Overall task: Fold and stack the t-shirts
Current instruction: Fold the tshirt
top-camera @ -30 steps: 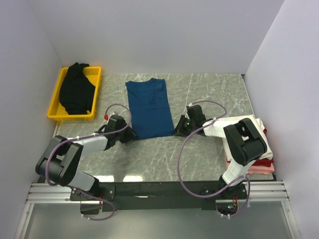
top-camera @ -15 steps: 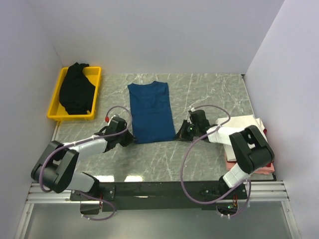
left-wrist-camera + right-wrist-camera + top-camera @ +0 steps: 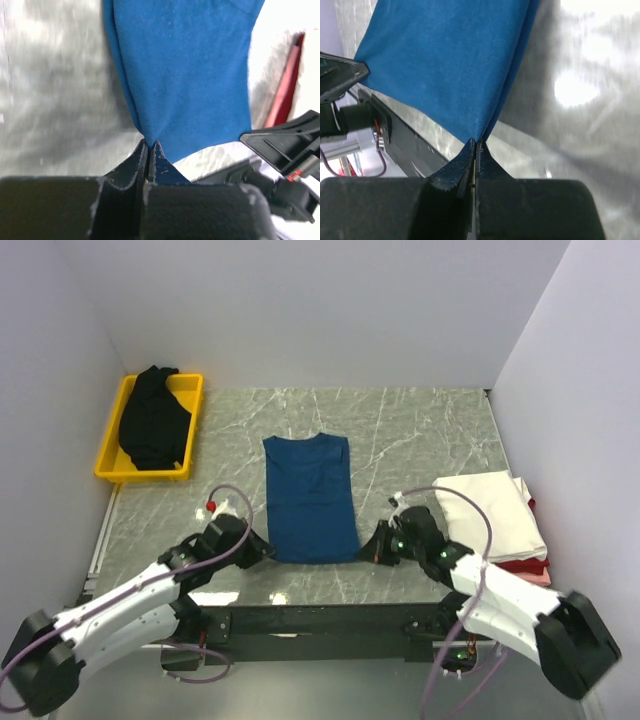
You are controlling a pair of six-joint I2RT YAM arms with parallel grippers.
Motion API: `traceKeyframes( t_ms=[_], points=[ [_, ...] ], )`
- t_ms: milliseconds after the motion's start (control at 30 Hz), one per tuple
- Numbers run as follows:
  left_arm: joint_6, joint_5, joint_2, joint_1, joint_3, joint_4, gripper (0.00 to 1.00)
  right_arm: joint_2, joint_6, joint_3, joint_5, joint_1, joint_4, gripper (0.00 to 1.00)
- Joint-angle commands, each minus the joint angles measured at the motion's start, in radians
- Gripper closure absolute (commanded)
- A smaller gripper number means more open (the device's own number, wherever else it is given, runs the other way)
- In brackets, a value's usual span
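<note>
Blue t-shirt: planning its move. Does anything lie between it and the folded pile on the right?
Nothing loose: only bare table separates blue t-shirt from folded pile. The right gripper, shut on its near corner, sits in that gap.

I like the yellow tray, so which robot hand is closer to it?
Left. The left gripper pinches the blue t-shirt at its near corner on the side of the yellow tray; the right gripper pinches the other near corner, farther from it.

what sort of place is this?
Likely a robot lab cell: white panel walls boxing a marble-look table, yellow tray holding a black t-shirt, left gripper and right gripper pinching the blue t-shirt.
</note>
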Motion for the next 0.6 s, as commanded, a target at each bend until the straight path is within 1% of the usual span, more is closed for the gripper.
traceKeyframes(
  t_ms=[0, 100, 167, 333, 567],
  points=[
    [-0.067, -0.053, -0.118, -0.057, -0.039, -0.09, 0.99, -0.171, 0.054, -0.063, 0.064, 0.037, -0.082, 1.0],
    [-0.07, -0.067, -0.168, -0.077, -0.049, -0.121, 0.99, -0.259, 0.061, -0.079, 0.093, 0.044, -0.154, 1.0],
    [-0.058, -0.076, -0.172, -0.082, -0.038, -0.141, 0.99, -0.278, 0.048, -0.067, 0.107, 0.046, -0.179, 1.0],
    [-0.026, -0.122, -0.149, -0.083, 0.031, -0.171, 0.99, -0.264, 0.019, -0.005, 0.127, 0.046, -0.233, 1.0],
    [0.014, -0.189, -0.107, -0.083, 0.129, -0.214, 0.99, -0.243, -0.03, 0.149, 0.17, 0.046, -0.344, 1.0]
  ],
)
